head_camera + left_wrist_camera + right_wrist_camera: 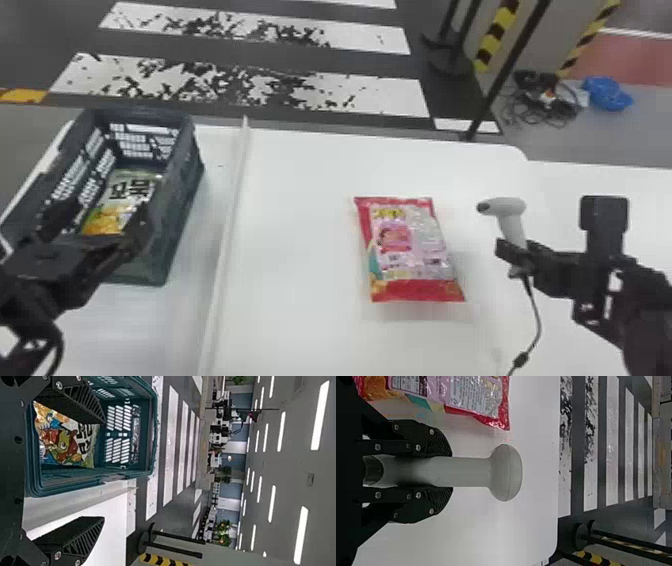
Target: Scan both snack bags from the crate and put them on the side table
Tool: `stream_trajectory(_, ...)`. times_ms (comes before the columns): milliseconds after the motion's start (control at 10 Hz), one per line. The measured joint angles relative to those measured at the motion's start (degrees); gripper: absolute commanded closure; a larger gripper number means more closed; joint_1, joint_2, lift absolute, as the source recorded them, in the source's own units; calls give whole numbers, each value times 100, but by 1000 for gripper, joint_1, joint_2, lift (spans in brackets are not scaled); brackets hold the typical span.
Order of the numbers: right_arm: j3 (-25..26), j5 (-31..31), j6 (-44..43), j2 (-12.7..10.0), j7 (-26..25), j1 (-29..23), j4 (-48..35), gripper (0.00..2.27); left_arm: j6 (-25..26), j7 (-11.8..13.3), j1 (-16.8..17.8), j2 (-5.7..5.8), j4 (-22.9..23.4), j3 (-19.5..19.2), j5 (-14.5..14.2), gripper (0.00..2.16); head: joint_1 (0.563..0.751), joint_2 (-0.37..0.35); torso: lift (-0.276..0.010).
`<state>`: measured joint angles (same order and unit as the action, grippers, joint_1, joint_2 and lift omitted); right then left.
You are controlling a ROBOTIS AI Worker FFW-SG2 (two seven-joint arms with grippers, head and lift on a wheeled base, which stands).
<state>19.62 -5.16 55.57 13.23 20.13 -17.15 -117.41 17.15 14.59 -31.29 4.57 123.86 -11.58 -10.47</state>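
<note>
Left gripper point(101, 218) spread by latticed green plastic crate point(165, 247) at white desk's point(295, 320) left edge; right gripper point(518, 253) pinches smooth grey scanner point(506, 206) near glossy red bag point(410, 250).

A large indoor hall is surrounding the work: white crosswalk stripes point(370, 95) are crossing a dark floor point(35, 40) at the head view's upper left, hazard-striped bands point(495, 36) are running down its upper right, and ceiling lights point(320, 415) are glowing overhead in the left wrist view.

Red bag point(411, 250) flat, another point(121, 204) crated.
</note>
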Motion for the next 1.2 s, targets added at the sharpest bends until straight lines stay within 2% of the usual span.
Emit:
stream_trajectory(400, -145, 86, -1247, 137, -250, 443, 1347, 2246, 82, 1, 0, 18, 84, 6, 2, 140, 695, -189, -87)
stream_trajectory(800, -453, 305, -1530, 265, -321, 795, 2201, 2243, 109, 0, -8, 46, 95, -9, -5, 140, 695, -191, -87)
stream_trajectory(900, -486, 322, -1578, 273, -348, 818, 2278, 2128, 109, 0, -8, 51, 95, -11, -8, 140, 695, -191, -87)
stream_trajectory(1100, -528, 349, -1770, 268, -378, 831, 2385, 1490, 109, -1, -2, 60, 95, -17, -23, 140, 695, -189, -87)
stream_trajectory(1200, -550, 350, -1833, 261, -377, 818, 2409, 873, 109, -1, 0, 61, 95, -20, -25, 140, 695, -185, -87)
